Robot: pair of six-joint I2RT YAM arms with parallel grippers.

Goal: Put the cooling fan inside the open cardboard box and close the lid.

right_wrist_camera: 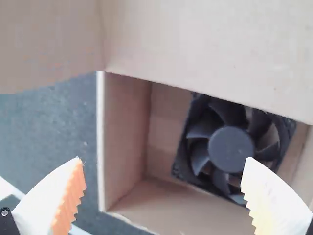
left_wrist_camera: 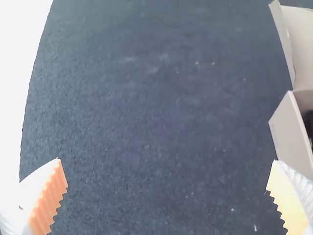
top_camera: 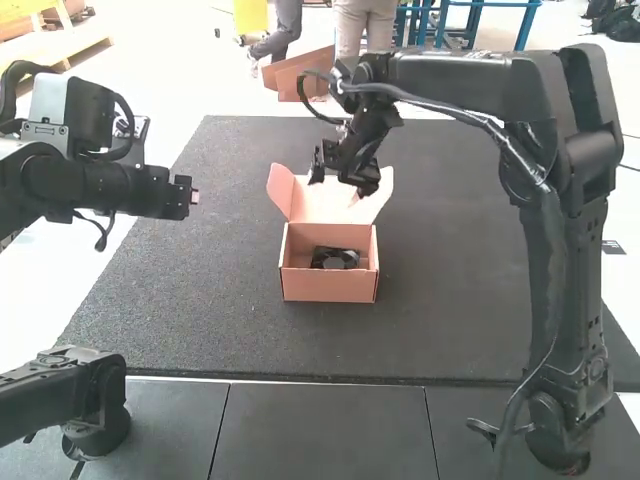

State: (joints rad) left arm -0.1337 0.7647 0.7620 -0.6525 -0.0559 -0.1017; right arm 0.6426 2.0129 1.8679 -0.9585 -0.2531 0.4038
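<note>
Fan (right_wrist_camera: 230,147) is already in the cardboard box (top_camera: 329,278), lying flat on the box floor w/ hub facing up, so I judge the placing half done and only the closing left. Lid (top_camera: 335,207) stands upright off the box's rear edge, and a side flap (top_camera: 283,190) sticks up and out at the box's left rear corner. From the right wrist cam, the lid panel overhangs part of the fan.

Right gripper (top_camera: 343,180) hangs above the box's rear, just in front of the raised lid. Its fingers are spread wide w/ nothing between them. My guess is it sits there to get behind or on top of the lid and tip it fwd over the opening. Risk: a hard push could slide the light box on the mat (top_camera: 450,300), or catch the side flap outside the lid.

Left gripper (left_wrist_camera: 165,164) is well left of the box, over bare mat, also wide open and empty. It's prob. parked clear of the lid's swing, though close enough to brace the box's left wall if needed.
</note>
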